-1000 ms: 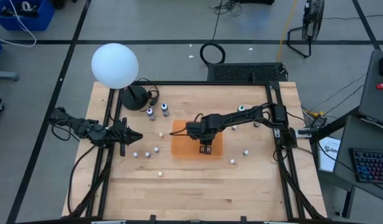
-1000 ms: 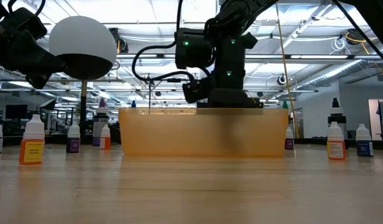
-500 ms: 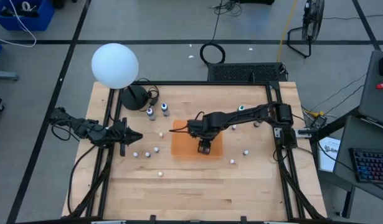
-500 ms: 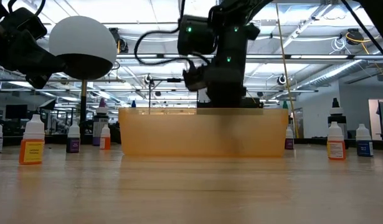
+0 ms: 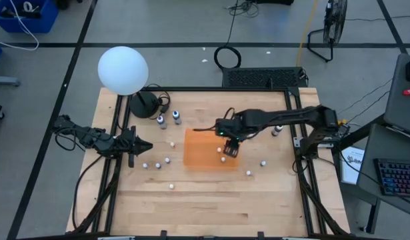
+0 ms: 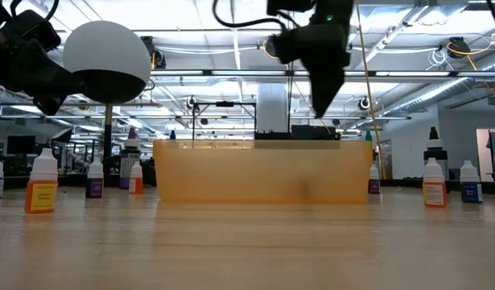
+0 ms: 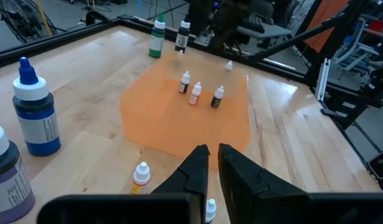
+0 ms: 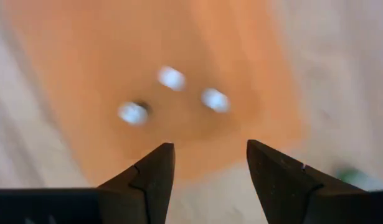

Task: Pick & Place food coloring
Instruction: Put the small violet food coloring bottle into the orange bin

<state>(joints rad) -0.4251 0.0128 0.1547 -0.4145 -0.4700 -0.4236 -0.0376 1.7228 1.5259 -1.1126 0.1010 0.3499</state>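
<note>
The orange bin stands mid-table and shows as a low orange wall (image 6: 263, 171) in the low view. Three tiny food coloring bottles (image 7: 195, 93) stand upright in it; their white tops (image 8: 172, 78) appear blurred in the right wrist view. My right gripper (image 5: 230, 143) (image 6: 321, 109) (image 8: 210, 155) hangs open well above the bin's right part, fingers pointing down, touching nothing. More bottles stand on the bare wood: two taller ones (image 5: 169, 120) by the far left, small ones (image 5: 158, 164) left of the bin. My left gripper (image 5: 143, 145) (image 7: 212, 158) waits shut at the table's left edge.
A big white globe (image 5: 123, 70) on a black base (image 5: 145, 105) stands at the far left corner. More small bottles stand right of the bin and near the front (image 5: 171, 187). Black frame rails (image 5: 305, 187) run along both sides. Bare wood lies toward the near edge.
My right gripper has risen from low in the bin to well above it and moved toward the table's far right. Small white bottle tops show in the bin where it stood.
</note>
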